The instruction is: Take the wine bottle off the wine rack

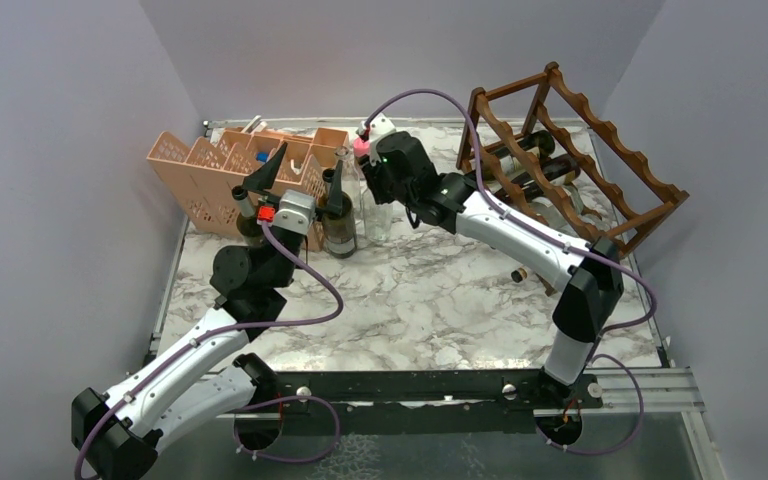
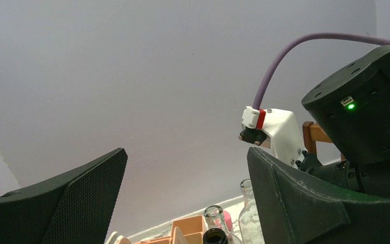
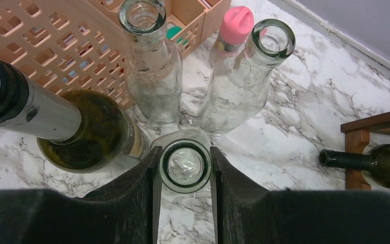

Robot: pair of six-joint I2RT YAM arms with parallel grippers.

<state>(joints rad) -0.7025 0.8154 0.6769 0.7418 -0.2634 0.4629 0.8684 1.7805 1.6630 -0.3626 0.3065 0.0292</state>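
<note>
**Top external: right gripper clamped on a clear bottle, away from the rack**

Top external showed the marble table point(image 1: 440, 300) with the wine rack point(image 1: 615, 150) at its far right corner. And look at that: dark wine bottles point(image 1: 535, 160) lay on their sides in its tiers. Far left sat the peach lattice organiser point(image 1: 200, 175).

Between the two stood a cluster of upright bottles. The right arm reached across from the rack side to that cluster. From the right wrist, the right gripper point(image 3: 185, 155) had both fingers pressed tight on the neck of a clear glass bottle point(image 3: 185, 165), seen mouth-up from above. That bottle stood well apart from the rack; whether its base touched the marble could not be told. Crowded around it were a dark green bottle point(image 3: 81, 132) with a silver-foiled neck, two more clear bottles point(image 3: 150, 76) and a small pink-capped bottle point(image 3: 233, 28).

Over on the left wrist view, the left gripper point(image 2: 186, 152) hung spread wide above the cluster, nothing between its fingers.
</note>
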